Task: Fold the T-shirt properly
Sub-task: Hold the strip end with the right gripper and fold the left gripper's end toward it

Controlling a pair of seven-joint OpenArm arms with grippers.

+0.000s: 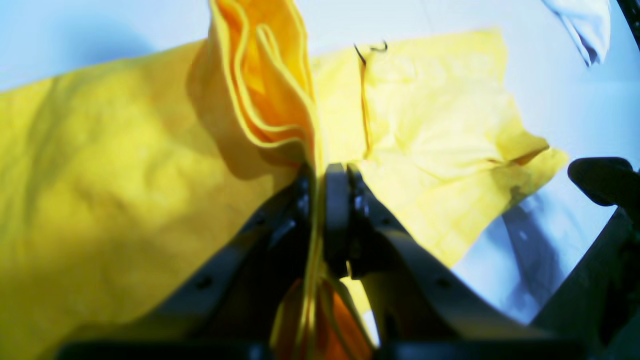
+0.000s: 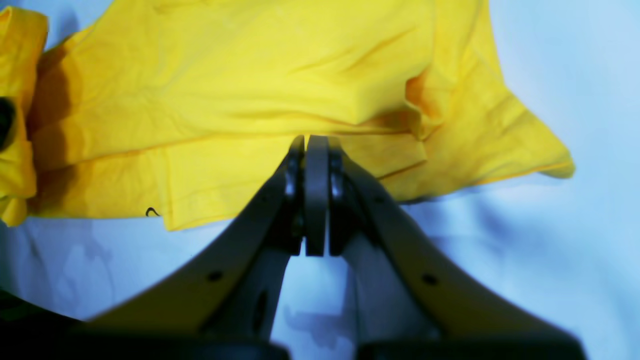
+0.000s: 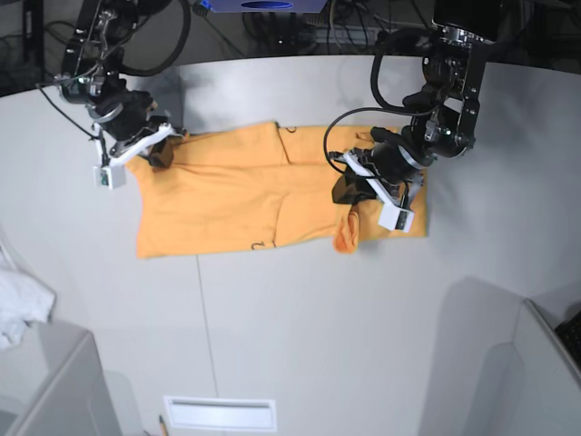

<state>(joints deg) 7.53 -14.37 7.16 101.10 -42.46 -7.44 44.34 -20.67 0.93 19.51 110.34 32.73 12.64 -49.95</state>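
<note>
**Shirt spread across the upper worktop, one claw gripping it**

The T-shirt (image 3: pixel 245 191) lies across the upper middle of the base view, on the pale worktop (image 3: pixel 300 336); its lower hem runs roughly level from lower left toward the right, and black script marks show at that hem and near the top edge; a bunched fold hangs at its lower right; bare worktop lies open below the shirt across the lower half of the frame, and a narrower strip above it.

The left claw (image 1: pixel 320 200), right of centre in the base view, is clenched on a gathered ridge of shirt cloth, the folds rising between its fingers (image 1: pixel 337 210); the right claw (image 2: pixel 316 165), at the shirt's upper left corner in the base view, is pressed closed, its tips at the shirt's edge; whether cloth is caught between them I cannot tell.

A white cloth (image 3: pixel 20 304) sits at the left edge; a pale slot plate (image 3: pixel 218 413) lies at bottom centre.
</note>
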